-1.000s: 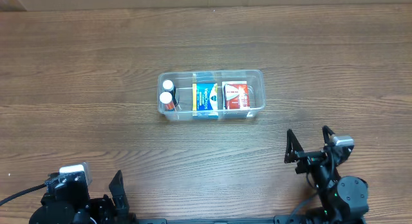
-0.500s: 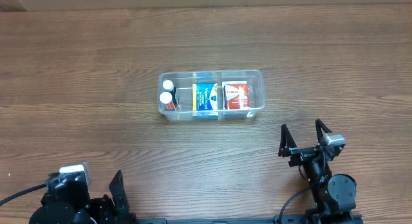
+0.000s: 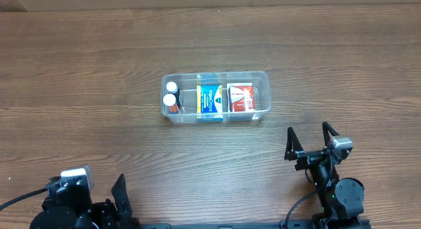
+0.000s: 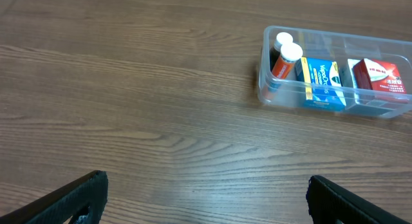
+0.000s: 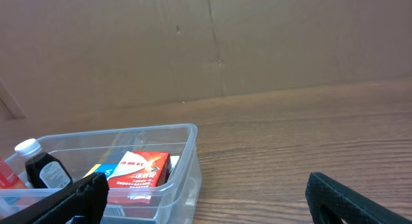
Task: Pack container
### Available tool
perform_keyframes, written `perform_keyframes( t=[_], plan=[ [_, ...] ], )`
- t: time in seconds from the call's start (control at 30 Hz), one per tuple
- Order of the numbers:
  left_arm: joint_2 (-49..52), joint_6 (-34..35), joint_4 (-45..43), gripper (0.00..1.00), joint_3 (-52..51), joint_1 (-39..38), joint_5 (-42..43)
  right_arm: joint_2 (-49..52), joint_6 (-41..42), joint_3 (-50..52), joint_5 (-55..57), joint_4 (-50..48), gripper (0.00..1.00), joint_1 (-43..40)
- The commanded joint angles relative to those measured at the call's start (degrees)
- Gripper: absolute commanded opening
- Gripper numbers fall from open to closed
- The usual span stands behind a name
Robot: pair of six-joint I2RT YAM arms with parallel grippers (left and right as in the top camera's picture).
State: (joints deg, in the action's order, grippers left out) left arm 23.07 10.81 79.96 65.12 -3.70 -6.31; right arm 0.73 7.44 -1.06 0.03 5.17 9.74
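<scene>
Right gripper (image 3: pixel 307 133) sits well above the table (image 3: pixel 99 51), jaws spread wide, nothing btwn them. In its wrist cam the two fingers (image 5: pixel 71 198) show only at the bottom corners of the frame, w/ part of the container & bare wood beyond the gap. Left gripper (image 4: pixel 206 185) is likewise wide open & empty, its fingers far apart at the lower edges of its own view. From overhead it's tucked at the frame's bottom edge, only partly seen.

Container (image 3: pixel 263 101) lies ahead of the right gripper & off to its left, well apart from it. From the left gripper it's ahead & to the right, farther off. Neither arm touches it, and its long side faces both grippers.

Inside, in a row starting from the end on the left gripper's side:
- 2 white-capped bottles (image 3: pixel 170 93), caps up, one w/ an orange label (image 4: pixel 281 64)
- blue & yellow box (image 3: pixel 210 99)
- red box (image 3: pixel 241 97)

In the right wrist cam the container fills the lower left. The red box shows through the clear wall, w/ a dark bottle beyond it at the far left. A brown cardboard wall (image 5: pixel 193 44) stands behind the table
</scene>
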Motion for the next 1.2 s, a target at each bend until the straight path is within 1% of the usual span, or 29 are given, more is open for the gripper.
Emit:
perform_keyframes(
  t=[0.0, 0.13, 0.2, 0.23, 0.3, 0.37, 0.43, 0.53, 0.57, 0.7, 0.77, 0.8, 0.83, 0.93, 1.17],
  plan=[
    [-0.6, 1.0, -0.1, 1.00, -0.2, -0.2, -0.7, -0.6, 0.0, 0.6, 0.0, -0.4, 1.00, -0.4],
    [-2.3, 0.3, -1.9, 1.00, -1.2, 2.3, -0.2, -0.6, 0.0, 0.6, 0.0, -0.4, 1.00, -0.4],
    [-5.2, -3.1, -5.6, 1.00, -4.9, 2.7, 1.8, -0.6, 0.0, 0.6, 0.0, -0.4, 1.00, -0.4],
    [-8.1, -4.5, -9.0, 1.00, -9.2, 2.8, 2.4, -0.6, 0.0, 0.6, 0.0, -0.4, 1.00, -0.4],
    [-12.1, -4.6, -13.8, 1.00, -15.8, 3.3, 3.0, -0.6, 0.0, 0.6, 0.0, -0.4, 1.00, -0.4],
    [-16.9, -4.4, -21.3, 1.00, -24.9, 4.0, 3.9, -0.6, 0.0, 0.6, 0.0, -0.4, 1.00, -0.4],
    [-19.5, -4.5, -26.5, 1.00, -31.2, 4.2, 5.4, -0.6, 0.0, 0.6, 0.0, -0.4, 1.00, -0.4],
    [-22.0, -6.4, -35.7, 1.00, -40.3, 4.2, 9.2, -0.6, 0.0, 0.6, 0.0, -0.4, 1.00, -0.4],
    [-22.9, -7.5, -43.7, 1.00, -45.9, 4.2, 11.5, -0.6, 0.0, 0.6, 0.0, -0.4, 1.00, -0.4],
    [-22.9, -7.6, -63.6, 1.00, -56.8, 4.2, 15.2, -0.6, 0.0, 0.6, 0.0, -0.4, 1.00, -0.4],
    [-22.9, -7.4, -71.2, 1.00, -60.5, 4.2, 15.3, -0.6, 0.0, 0.6, 0.0, -0.4, 1.00, -0.4],
    [-22.9, -7.4, -76.7, 1.00, -63.2, 4.2, 15.1, -0.6, 0.0, 0.6, 0.0, -0.4, 1.00, -0.4],
    [-22.9, -7.4, -78.8, 1.00, -64.4, 4.2, 14.7, -0.6, 0.0, 0.6, 0.0, -0.4, 1.00, -0.4],
    [-22.9, -7.6, -77.4, 1.00, -64.8, 4.0, 10.9, -0.6, 0.0, 0.6, 0.0, -0.4, 1.00, -0.4],
    [-22.8, -7.6, -75.9, 1.00, -64.8, 4.0, 10.6, -0.6, 0.0, 0.6, 0.0, -0.4, 1.00, -0.4]
  ],
)
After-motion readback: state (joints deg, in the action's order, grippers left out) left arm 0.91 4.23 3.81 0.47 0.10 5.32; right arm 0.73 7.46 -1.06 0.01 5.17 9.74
